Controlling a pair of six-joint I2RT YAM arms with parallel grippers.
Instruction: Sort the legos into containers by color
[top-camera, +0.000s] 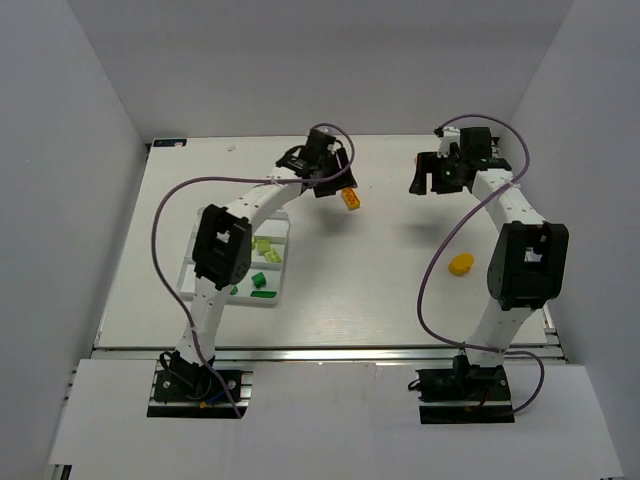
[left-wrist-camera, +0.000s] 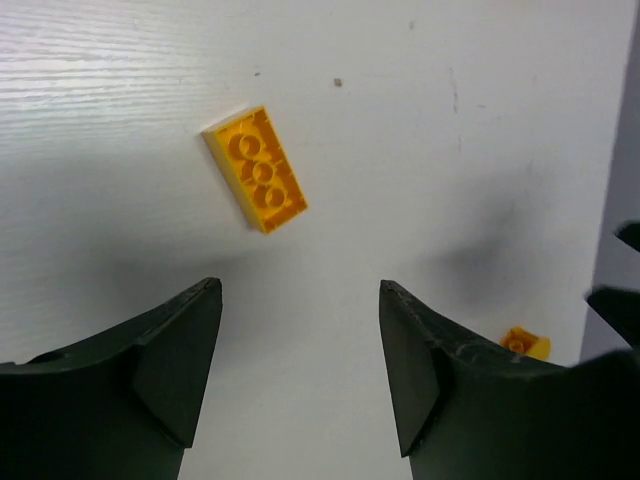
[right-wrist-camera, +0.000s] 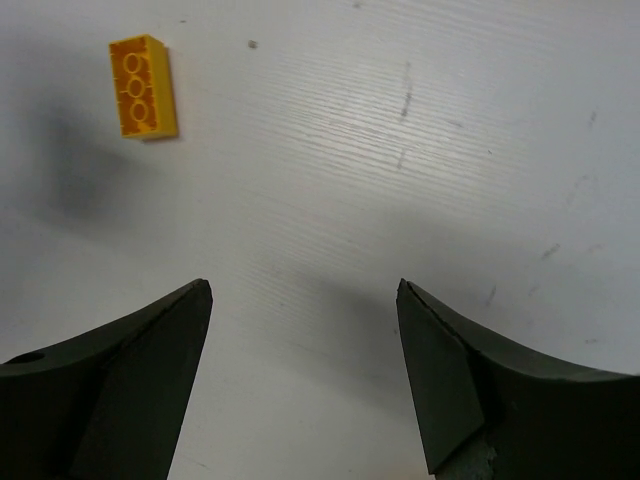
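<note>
An orange brick (top-camera: 350, 199) lies upside down on the table at the middle back. It also shows in the left wrist view (left-wrist-camera: 256, 170) and the right wrist view (right-wrist-camera: 143, 86). My left gripper (top-camera: 335, 184) hovers just left of it, open and empty (left-wrist-camera: 297, 287). My right gripper (top-camera: 425, 178) is open and empty (right-wrist-camera: 304, 286) to the brick's right, above bare table. A rounded yellow-orange piece (top-camera: 461, 264) lies beside the right arm and shows in the left wrist view (left-wrist-camera: 525, 344). The white tray (top-camera: 266, 300) at the left holds lime bricks (top-camera: 266, 250) and dark green bricks (top-camera: 257, 281), partly hidden by the left arm.
White walls close the table on the left, back and right. The left arm arches over the tray. Purple cables loop above both arms.
</note>
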